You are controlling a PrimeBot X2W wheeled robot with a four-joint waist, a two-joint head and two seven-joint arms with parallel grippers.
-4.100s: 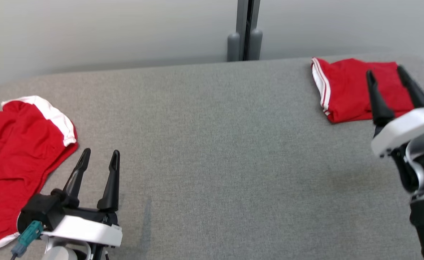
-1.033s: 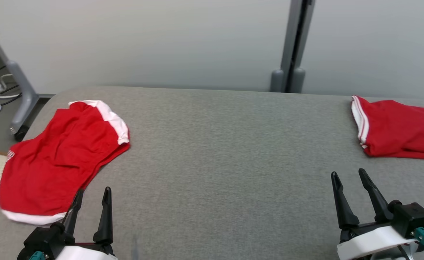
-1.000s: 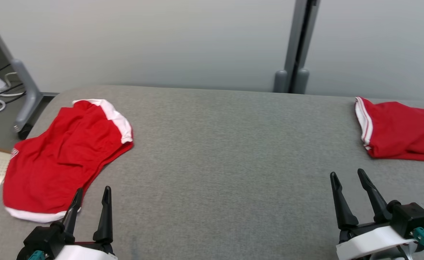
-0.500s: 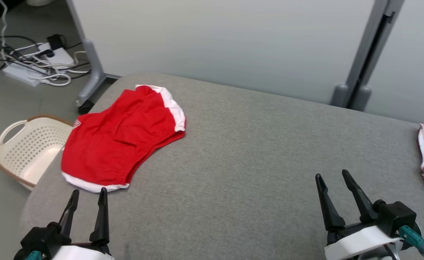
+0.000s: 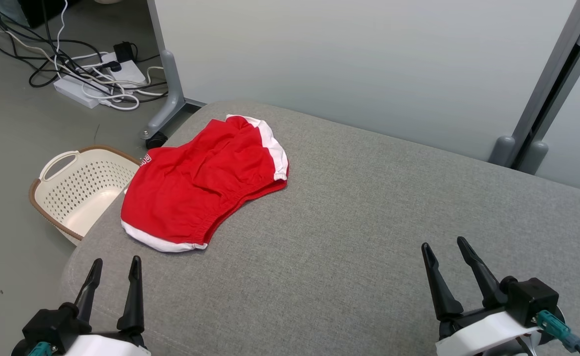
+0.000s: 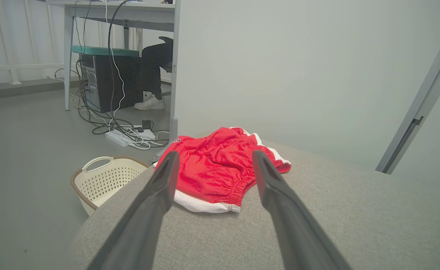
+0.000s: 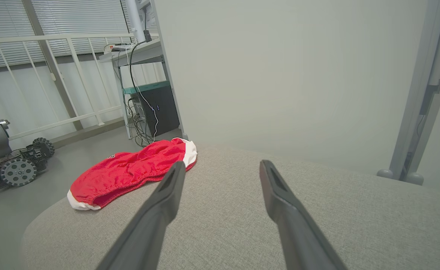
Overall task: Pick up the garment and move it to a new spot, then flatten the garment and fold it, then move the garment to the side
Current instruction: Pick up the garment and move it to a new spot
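while both arms hover low at the near edge of the grey table (image 5: 369, 222), the red shorts (image 5: 206, 188) lie rumpled on its far left corner, with a white band along their near edge and white trim at the far end. the left gripper (image 5: 116, 260) sits just on the near side of the shorts, fingers spread wide, holding nothing and clear of the cloth. the right gripper (image 5: 442, 243) is well apart on the right, likewise wide and empty. a cream basket (image 5: 85, 180) stands on the floor left of the table, with a power strip (image 5: 80, 91) and cables farther back.
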